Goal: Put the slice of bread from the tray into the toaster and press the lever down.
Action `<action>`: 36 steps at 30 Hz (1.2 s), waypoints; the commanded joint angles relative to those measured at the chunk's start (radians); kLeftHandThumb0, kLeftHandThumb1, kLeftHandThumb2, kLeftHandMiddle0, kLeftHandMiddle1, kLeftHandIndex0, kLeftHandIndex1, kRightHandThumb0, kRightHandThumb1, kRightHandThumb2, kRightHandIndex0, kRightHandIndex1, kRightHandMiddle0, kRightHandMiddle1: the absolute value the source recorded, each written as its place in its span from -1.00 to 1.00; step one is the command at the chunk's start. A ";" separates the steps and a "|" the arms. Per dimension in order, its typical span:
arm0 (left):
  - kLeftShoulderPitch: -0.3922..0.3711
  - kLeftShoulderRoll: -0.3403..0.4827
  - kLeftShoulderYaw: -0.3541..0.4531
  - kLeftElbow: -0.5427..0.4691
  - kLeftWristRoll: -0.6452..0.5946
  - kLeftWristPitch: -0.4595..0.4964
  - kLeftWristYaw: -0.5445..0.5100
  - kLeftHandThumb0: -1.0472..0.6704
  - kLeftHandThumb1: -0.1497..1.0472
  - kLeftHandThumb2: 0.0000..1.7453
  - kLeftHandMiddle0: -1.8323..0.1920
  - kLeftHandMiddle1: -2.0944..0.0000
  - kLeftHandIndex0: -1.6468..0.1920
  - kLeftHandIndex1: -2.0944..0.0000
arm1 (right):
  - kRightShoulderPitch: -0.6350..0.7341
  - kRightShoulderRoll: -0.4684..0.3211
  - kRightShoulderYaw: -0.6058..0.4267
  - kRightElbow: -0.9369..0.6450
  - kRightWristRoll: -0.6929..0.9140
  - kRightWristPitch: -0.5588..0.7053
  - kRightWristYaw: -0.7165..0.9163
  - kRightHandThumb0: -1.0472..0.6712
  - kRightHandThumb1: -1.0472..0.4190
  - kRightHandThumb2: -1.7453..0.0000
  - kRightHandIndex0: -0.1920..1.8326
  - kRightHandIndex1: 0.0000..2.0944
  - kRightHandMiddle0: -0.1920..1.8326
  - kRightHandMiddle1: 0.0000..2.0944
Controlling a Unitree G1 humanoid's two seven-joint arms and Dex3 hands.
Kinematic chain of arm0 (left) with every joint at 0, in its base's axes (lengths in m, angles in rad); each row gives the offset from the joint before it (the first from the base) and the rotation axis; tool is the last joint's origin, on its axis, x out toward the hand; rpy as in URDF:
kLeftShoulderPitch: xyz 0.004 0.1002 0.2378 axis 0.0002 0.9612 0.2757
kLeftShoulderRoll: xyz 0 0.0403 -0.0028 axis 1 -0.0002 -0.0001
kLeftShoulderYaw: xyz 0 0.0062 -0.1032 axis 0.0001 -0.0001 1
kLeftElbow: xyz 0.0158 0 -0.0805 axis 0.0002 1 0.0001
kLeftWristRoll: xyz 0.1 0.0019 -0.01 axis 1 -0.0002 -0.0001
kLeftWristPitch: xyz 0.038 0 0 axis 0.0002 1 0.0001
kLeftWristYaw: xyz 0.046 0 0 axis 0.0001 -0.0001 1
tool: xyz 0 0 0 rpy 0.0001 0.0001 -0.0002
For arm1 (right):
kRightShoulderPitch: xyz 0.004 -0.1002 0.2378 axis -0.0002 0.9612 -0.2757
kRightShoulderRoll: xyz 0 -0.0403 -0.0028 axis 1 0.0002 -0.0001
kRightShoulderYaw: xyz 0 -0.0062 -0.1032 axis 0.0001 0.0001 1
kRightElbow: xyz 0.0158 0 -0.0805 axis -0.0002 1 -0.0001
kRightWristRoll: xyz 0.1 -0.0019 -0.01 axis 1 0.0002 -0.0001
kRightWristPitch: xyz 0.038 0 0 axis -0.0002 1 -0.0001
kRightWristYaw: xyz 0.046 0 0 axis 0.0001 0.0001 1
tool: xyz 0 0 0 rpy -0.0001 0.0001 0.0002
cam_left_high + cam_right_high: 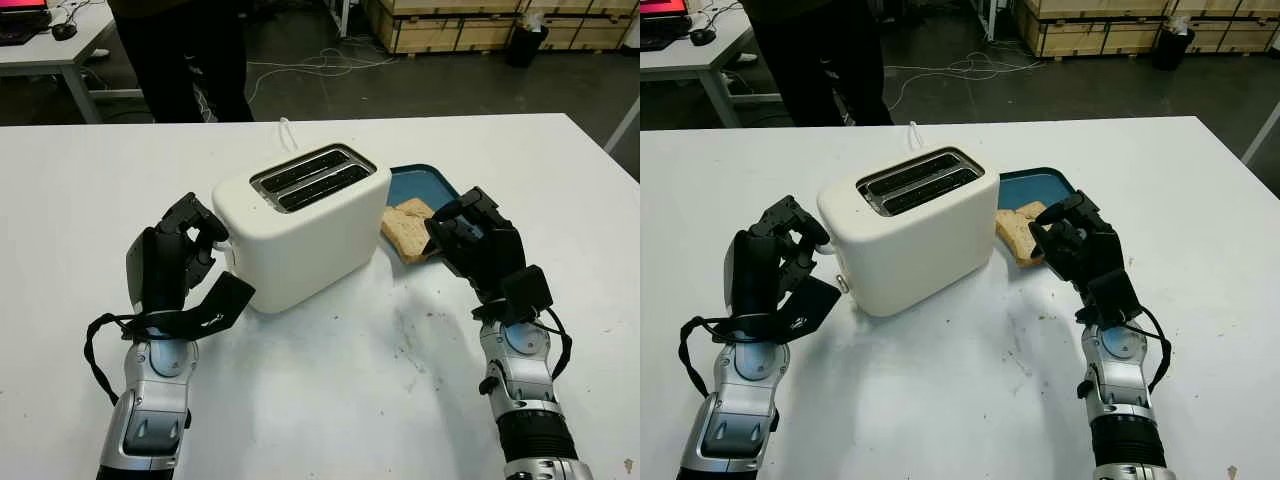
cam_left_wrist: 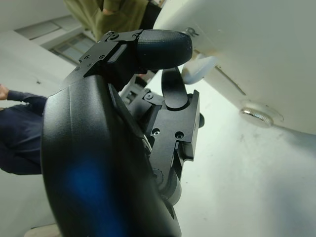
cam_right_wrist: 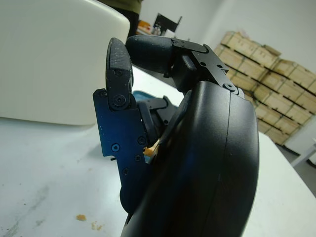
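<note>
- One white two-slot toaster (image 1: 300, 225)
- One slice of bread (image 1: 408, 229)
- One blue tray (image 1: 425, 186)
- Two black robot hands: left hand (image 1: 172, 262), right hand (image 1: 478, 240)
- One person (image 1: 185, 55) at 11 o'clock

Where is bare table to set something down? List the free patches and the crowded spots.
Free: the near table between the two forearms, and the far strip behind the toaster. Crowded: the left hand beside the toaster, and the right hand at the bread on the tray.
</note>
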 commanded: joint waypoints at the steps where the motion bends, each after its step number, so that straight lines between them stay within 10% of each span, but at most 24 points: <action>1: -0.001 0.002 0.001 -0.011 0.004 0.005 -0.005 0.19 0.79 -0.51 -0.12 -0.67 0.07 -0.67 | 0.004 -0.007 -0.007 -0.005 0.013 0.002 0.005 -0.18 -0.83 0.67 -0.09 0.67 -0.35 0.64; 20: -0.007 -0.002 -0.001 -0.009 0.003 0.001 -0.004 0.18 0.79 -0.50 -0.12 -0.67 0.07 -0.67 | -0.029 -0.073 -0.024 -0.003 -0.106 -0.114 -0.079 -0.19 -0.83 0.78 -0.15 0.67 -0.36 0.62; 29: -0.011 -0.001 0.006 -0.009 -0.012 -0.003 -0.009 0.20 0.79 -0.50 -0.13 -0.67 0.05 -0.67 | -0.145 -0.246 0.025 0.161 -0.410 -0.256 -0.279 -0.28 -0.75 1.00 -0.29 0.41 -0.29 0.14; 36: -0.011 0.003 0.010 -0.014 -0.017 -0.009 -0.014 0.19 0.79 -0.49 -0.13 -0.67 0.06 -0.67 | -0.218 -0.357 0.156 0.266 -0.661 -0.245 -0.420 -0.37 -0.61 1.00 -0.34 0.01 0.08 -0.87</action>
